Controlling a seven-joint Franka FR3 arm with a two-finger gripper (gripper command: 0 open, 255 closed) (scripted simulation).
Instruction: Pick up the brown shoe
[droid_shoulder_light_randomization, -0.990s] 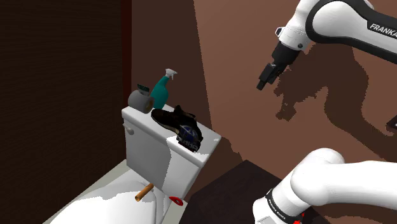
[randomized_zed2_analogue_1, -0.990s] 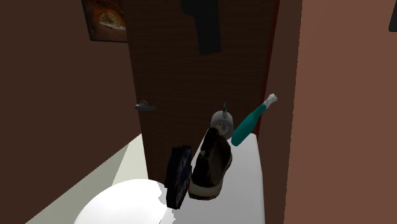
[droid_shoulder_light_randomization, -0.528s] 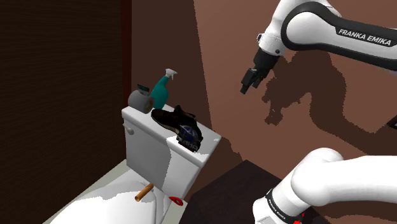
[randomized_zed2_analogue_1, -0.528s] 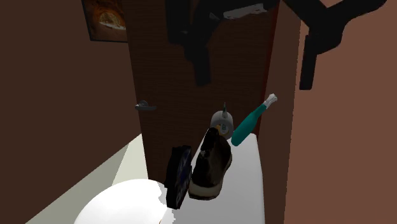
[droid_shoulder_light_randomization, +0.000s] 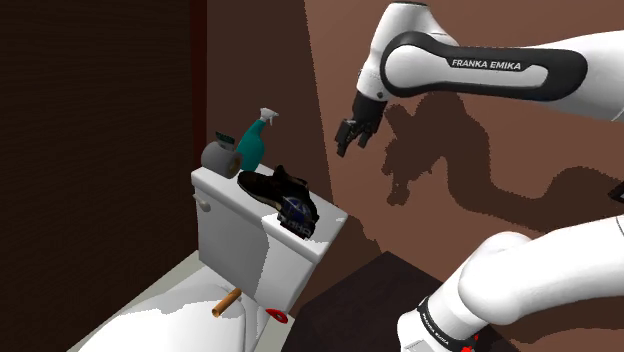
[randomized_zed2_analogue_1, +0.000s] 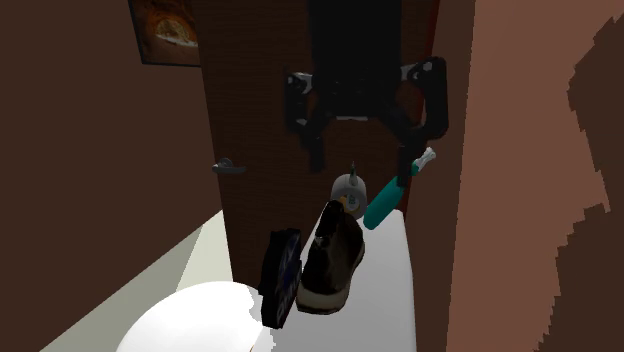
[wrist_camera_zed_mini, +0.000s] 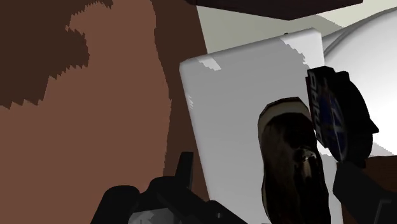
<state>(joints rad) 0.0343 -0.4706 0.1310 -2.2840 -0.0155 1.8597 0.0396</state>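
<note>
- The all-black two-finger pincer (droid_shoulder_light_randomization: 352, 137) hung released, its fingers standing apart and holding nothing, well above the white toilet tank (droid_shoulder_light_randomization: 232, 240).
- The dark brown low shoe (droid_shoulder_light_randomization: 272, 185) lay on the tank's lid.
- A dark blue disc-shaped object (droid_shoulder_light_randomization: 297, 212) stood just beside the shoe.
- A teal spray bottle (droid_shoulder_light_randomization: 252, 142) stood near the shoe's other end.

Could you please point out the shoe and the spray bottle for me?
shoe (randomized_zed2_analogue_1: 338, 250), second exterior view, on its dark upper
spray bottle (droid_shoulder_light_randomization: 250, 146), shoulder view, on its teal body
</note>
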